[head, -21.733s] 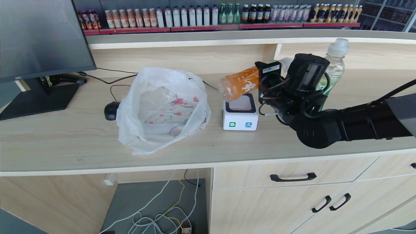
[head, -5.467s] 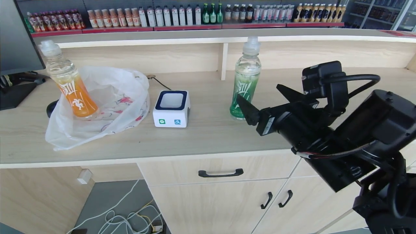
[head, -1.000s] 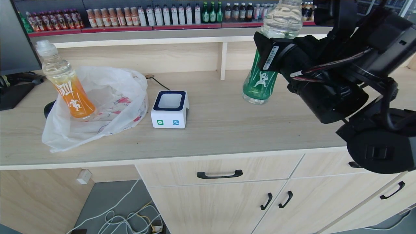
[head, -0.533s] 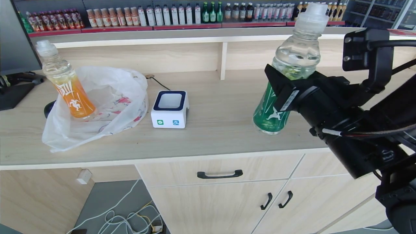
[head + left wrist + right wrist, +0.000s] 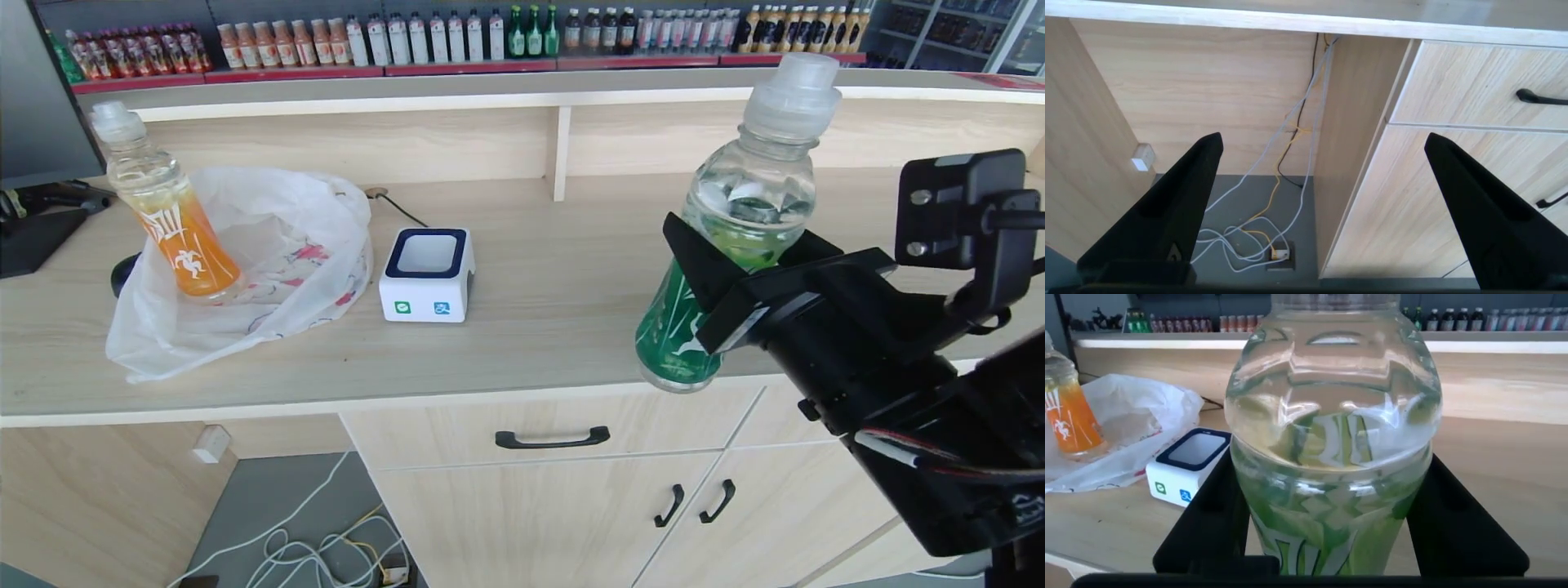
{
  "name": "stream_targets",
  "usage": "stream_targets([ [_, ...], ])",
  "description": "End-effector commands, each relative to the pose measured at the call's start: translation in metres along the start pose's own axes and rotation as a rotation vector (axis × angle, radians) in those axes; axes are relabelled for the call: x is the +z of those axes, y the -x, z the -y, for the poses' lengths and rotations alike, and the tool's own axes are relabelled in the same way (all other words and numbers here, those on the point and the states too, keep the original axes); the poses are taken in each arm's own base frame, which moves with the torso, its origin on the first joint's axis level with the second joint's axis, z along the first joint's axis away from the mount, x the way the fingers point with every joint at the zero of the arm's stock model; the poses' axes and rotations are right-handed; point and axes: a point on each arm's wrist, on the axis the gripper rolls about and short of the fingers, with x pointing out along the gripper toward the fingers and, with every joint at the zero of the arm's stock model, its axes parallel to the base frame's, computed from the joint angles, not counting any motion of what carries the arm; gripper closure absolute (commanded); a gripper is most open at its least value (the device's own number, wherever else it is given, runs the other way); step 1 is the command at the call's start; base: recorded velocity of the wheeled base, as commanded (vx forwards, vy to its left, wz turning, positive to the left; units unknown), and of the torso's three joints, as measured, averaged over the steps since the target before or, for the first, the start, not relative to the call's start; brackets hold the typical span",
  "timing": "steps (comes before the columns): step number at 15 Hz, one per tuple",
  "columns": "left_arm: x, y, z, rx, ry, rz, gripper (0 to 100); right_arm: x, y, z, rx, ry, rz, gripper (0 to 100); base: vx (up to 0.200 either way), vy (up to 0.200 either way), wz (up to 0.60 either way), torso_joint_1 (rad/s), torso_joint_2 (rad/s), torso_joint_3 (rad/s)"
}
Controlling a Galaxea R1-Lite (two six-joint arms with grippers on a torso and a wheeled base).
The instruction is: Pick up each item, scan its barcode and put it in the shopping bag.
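**Two bottles: green one in the right gripper, orange one in the bag**

On my head camera the right gripper is clamped on the green bottle. Its black fingers press on either side of the body, just under the clear shoulder. The bottle is off the counter and leans a little, with its white cap uppermost. Its green base shows over the counter's front edge, towards the right end. My right wrist camera looks straight at the bottle's clear upper half, with a finger pad flat against each side.

The scanner, a white box with a dark-rimmed window facing up, sits on the counter about midway between front and back edges. It is well left of the held bottle. Just beside the scanner, towards the left end, the shopping bag lies slumped open. The orange bottle stands upright inside it at the bag's left side, its cap above the plastic.

My left wrist camera shows the left gripper spread wide with nothing between its fingers. It is at about counter height and faces the wooden cabinet fronts. Loose cables lie on the grey floor beyond it.

A shelf of drinks runs along the wall behind the counter's back edge.
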Motion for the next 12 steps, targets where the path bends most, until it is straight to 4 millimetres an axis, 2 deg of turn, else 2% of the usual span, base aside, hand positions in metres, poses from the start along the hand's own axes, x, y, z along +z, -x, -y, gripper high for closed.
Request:
stream_targets([
  [1, 0.000, 0.000, 0.000, 0.000, 0.000, 0.000, 0, -0.002, 0.004, -0.004, 0.021, 0.006, -0.008, 100, 0.000, 0.000, 0.00, 0.000, 0.00, 0.000],
  [4, 0.000, 0.000, 0.000, 0.000, 0.000, 0.000, 0, 0.002, 0.007, -0.011, 0.047, 0.022, 0.006, 100, 0.000, 0.000, 0.00, 0.000, 0.00, 0.000],
  [8, 0.000, 0.000, 0.000, 0.000, 0.000, 0.000, 0, 0.000, 0.019, -0.033, 0.137, 0.027, -0.006, 100, 0.000, 0.000, 0.00, 0.000, 0.00, 0.000],
  [12, 0.000, 0.000, 0.000, 0.000, 0.000, 0.000, 0, 0.003, 0.033, -0.054, 0.227, 0.112, 0.000, 100, 0.000, 0.000, 0.00, 0.000, 0.00, 0.000],
])
